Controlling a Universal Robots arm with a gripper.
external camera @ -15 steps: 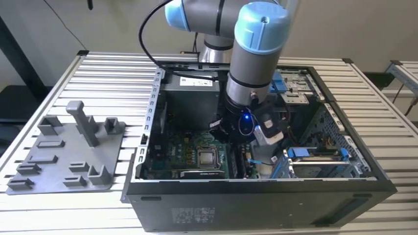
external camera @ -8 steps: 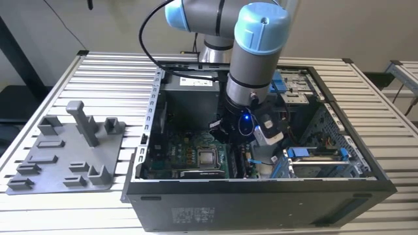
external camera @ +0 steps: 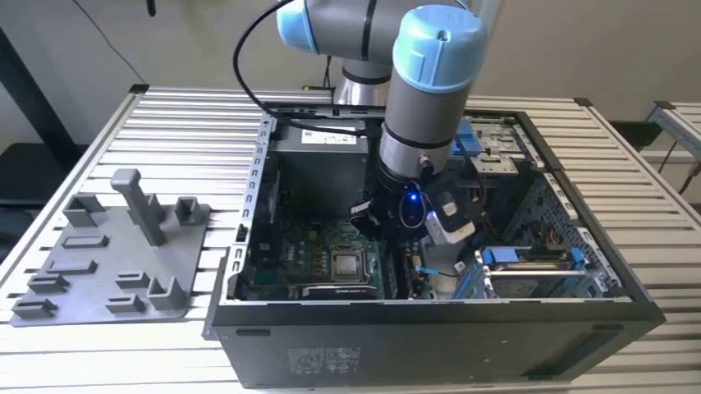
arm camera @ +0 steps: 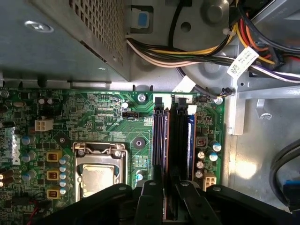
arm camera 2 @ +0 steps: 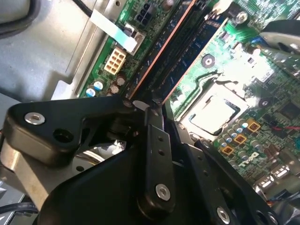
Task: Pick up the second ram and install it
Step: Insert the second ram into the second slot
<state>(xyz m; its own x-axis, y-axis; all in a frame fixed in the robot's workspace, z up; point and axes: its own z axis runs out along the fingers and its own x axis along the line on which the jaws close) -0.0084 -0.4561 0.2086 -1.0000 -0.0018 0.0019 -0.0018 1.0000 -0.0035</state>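
Observation:
My gripper (external camera: 408, 246) is down inside the open computer case (external camera: 613, 283), over the memory slots of the green motherboard (arm camera: 108, 117). In both wrist views its black fingers (arm camera: 151, 194) stand close together astride a long dark stick, the second ram (arm camera: 174, 140), which stands on edge in the slot bank. That ram (arm camera 2: 180, 51) runs away from the gripper (arm camera 2: 149, 111) beside another dark stick with an orange edge (arm camera: 160, 140). My gripper (arm camera: 169, 199) is shut on the second ram. The ram's near end is hidden under the fingers.
The processor socket (arm camera: 96, 176) lies beside the slots. A power supply box (arm camera: 70, 37) and bundled cables (arm camera: 206, 51) sit past the slots' far end. Outside the case, at the exterior view's left, a grey fixture plate (external camera: 82, 271) with upright posts lies on the slatted table.

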